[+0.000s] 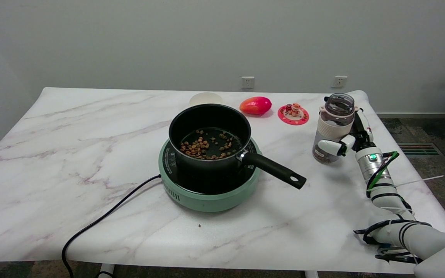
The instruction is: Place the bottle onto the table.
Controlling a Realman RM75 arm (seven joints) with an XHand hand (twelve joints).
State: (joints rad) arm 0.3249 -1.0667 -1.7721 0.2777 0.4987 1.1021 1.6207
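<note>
The bottle (333, 124) is a clear jar with an open mouth, a white sleeve round its middle and brown bits at the bottom. It stands upright near the table's right side, its base down at the marble table (91, 154). My right hand (347, 142) holds it from the right: one white finger curls across the front of its lower part, and the rest of the hand is behind it. The arm reaches in from the lower right.
A black pot (209, 136) of brown bits sits on a green hotplate (207, 193), its handle (274, 170) pointing toward the bottle. Behind lie a red fruit (255, 105), a red coaster with small figures (293, 113) and a pale lid (206, 99). A black cord (102, 220) trails left.
</note>
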